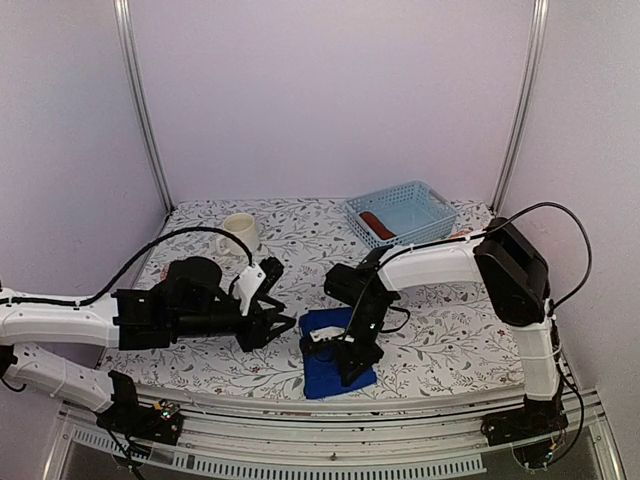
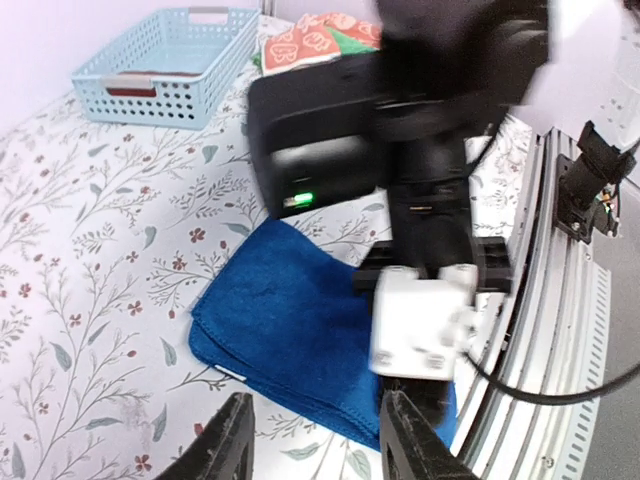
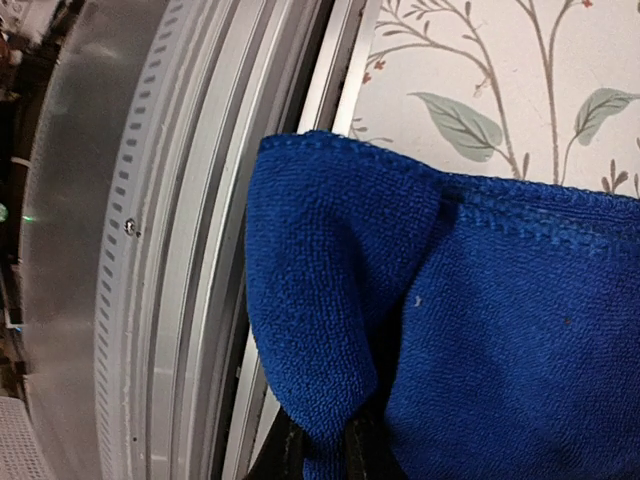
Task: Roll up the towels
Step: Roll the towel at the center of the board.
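Blue towel (image 3: pixel 500 330), soft nubbly folded microfibre

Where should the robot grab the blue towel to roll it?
Its near edge, pinched from above. The blue towel lies flat and folded, so only an edge gives something to close on. The right gripper pinches it there now.

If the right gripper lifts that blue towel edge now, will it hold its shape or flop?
Likely floppy: the blue towel bunches into a soft fold where the right gripper pinches it. It is probably light, and its fuzzy pile should resist slipping. Its folded layers may slide apart when lifted.
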